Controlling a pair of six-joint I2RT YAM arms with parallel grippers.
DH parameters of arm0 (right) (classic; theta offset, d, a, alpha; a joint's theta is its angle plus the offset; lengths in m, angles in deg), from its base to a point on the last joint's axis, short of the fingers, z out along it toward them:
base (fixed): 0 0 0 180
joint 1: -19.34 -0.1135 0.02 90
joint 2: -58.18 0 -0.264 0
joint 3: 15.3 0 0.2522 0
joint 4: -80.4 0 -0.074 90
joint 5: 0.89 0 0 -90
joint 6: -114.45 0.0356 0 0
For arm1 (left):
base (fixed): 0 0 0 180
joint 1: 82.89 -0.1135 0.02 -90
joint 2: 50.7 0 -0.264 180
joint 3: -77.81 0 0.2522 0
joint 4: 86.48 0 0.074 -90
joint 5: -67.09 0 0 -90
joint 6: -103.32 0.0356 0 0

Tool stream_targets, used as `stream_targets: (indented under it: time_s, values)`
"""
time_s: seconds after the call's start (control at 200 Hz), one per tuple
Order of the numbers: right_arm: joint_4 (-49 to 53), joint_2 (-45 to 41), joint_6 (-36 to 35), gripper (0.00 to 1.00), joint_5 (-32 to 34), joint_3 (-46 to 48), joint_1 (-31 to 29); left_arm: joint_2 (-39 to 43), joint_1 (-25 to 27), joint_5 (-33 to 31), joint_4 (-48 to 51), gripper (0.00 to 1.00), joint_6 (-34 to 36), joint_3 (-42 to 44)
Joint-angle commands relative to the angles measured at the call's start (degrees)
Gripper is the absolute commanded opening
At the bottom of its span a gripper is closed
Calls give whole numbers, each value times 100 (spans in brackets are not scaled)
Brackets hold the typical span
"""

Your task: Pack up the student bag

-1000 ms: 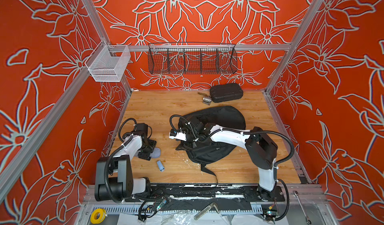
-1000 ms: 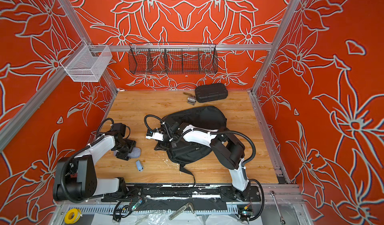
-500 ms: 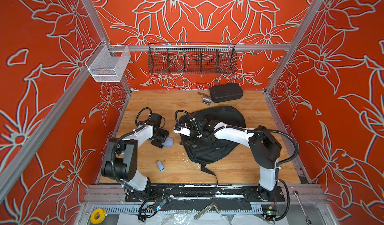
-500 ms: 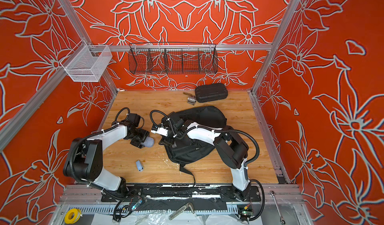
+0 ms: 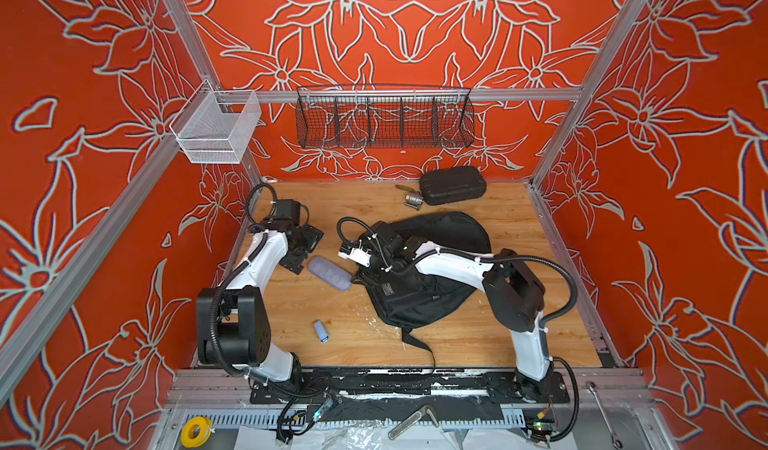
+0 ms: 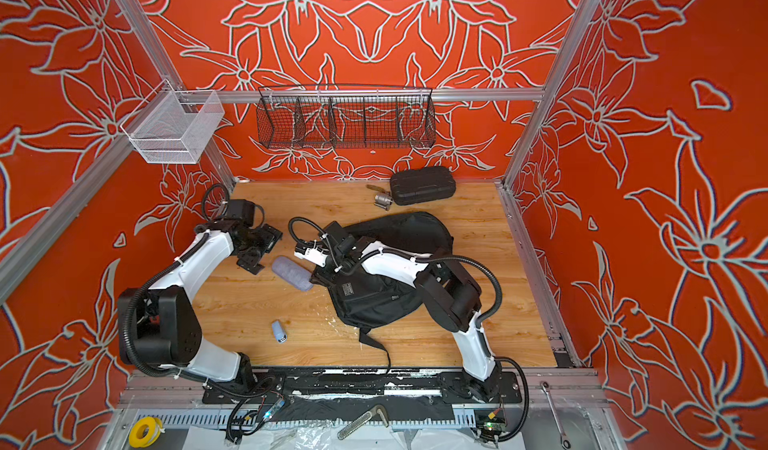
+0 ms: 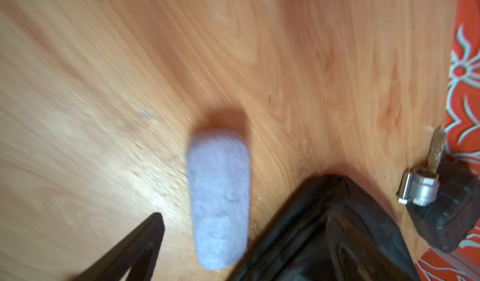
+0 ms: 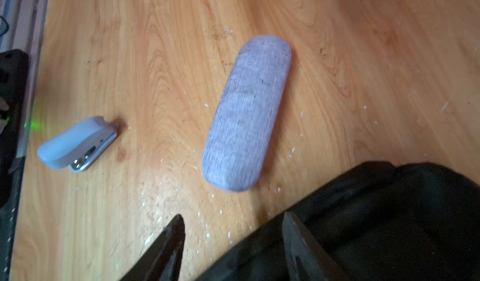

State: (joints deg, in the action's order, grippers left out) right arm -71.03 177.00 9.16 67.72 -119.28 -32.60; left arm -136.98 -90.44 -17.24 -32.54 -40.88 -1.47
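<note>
The student bag point(image 5: 455, 232) point(image 6: 409, 229) lies flat in the middle of the wooden table, a black backpack with a strap trailing toward the front. A grey oblong fabric case point(image 5: 329, 273) point(image 7: 219, 199) point(image 8: 246, 113) lies loose on the wood just left of the bag. My left gripper point(image 5: 305, 250) point(image 7: 244, 214) stands open just behind and left of that case, holding nothing. My right gripper point(image 5: 368, 271) point(image 8: 232, 220) hangs at the bag's left edge with its jaws apart. One finger is over the black fabric and the other over the bare wood.
A small pale blue stapler point(image 5: 321, 330) point(image 8: 78, 143) lies near the table's front. At the back sit a black hard-shell case point(image 5: 452, 185) and a metal fitting point(image 5: 411, 199) point(image 7: 418, 189). A black wire basket point(image 5: 384, 117) and a white mesh basket point(image 5: 216, 130) hang on the walls.
My left arm swung from the left side toward the bag with the grey case, then opened. The case now lies free beside the bag. The right arm shifted only slightly.
</note>
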Motion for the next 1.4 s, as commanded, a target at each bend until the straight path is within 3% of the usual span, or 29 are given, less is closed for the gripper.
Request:
stream_targets:
  time_s: [0.0, 0.085, 0.175, 0.55, 0.921, 0.961, 1.001, 1.021, 1.126, 1.391]
  values:
    - [352, 385, 292, 62, 314, -363, -222, 294, -321, -50, 211, 97, 886, -22]
    - [251, 569, 471, 64, 329, -496, -340, 312, -494, -407, 622, 97, 843, -219]
    - [310, 850, 781, 64, 437, -775, -419, 243, -822, 164, 581, 97, 1077, -289]
    - [539, 1571, 1413, 66, 2008, -1518, -666, -209, -925, 680, 1116, 97, 1438, -637]
    - [-382, 986, 905, 73, 1986, -836, -721, -129, -926, 692, 1132, 97, 1684, -613]
    - [-374, 997, 783, 77, 1875, -863, -721, -118, -930, 678, 1123, 97, 1697, -611]
    - [-321, 1063, 720, 89, 1833, -954, -721, -117, -931, 678, 1110, 97, 1714, -611]
    - [-266, 1110, 677, 91, 1796, -1022, -717, -123, -928, 686, 1104, 97, 1732, -614]
    - [321, 1530, 580, 91, 1788, -1708, -679, -153, -924, 732, 1093, 97, 1767, -659]
    - [661, 2158, 839, 89, 1352, -2485, -551, -218, -924, 676, 1232, 97, 1893, -852]
